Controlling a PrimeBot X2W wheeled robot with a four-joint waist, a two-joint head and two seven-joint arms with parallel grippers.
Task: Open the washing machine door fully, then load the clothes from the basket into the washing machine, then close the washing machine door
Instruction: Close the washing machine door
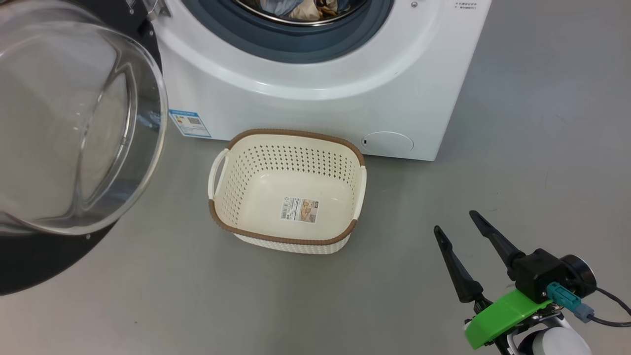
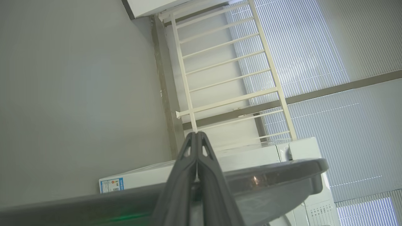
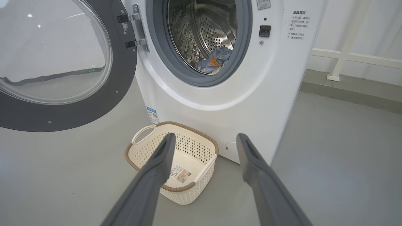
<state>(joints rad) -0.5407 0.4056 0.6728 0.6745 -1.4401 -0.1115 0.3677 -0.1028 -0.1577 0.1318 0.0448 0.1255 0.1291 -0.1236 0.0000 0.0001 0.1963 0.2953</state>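
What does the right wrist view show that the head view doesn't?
The right wrist view adds the deep inside of the perforated steel drum, the door hinge and a white railing. The head view adds the green mount behind the right gripper and the whole round filter cap. Both share the empty basket, the clothes in the drum, the open washing machine door and the open right gripper.

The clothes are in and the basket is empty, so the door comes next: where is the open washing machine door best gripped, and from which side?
Probably the flat black rim of the washing machine door, at the edge farthest from the hinge, approached from the robot's left. The glass bowl bulges smoothly, offering nothing to pinch, and the far edge gives most leverage.
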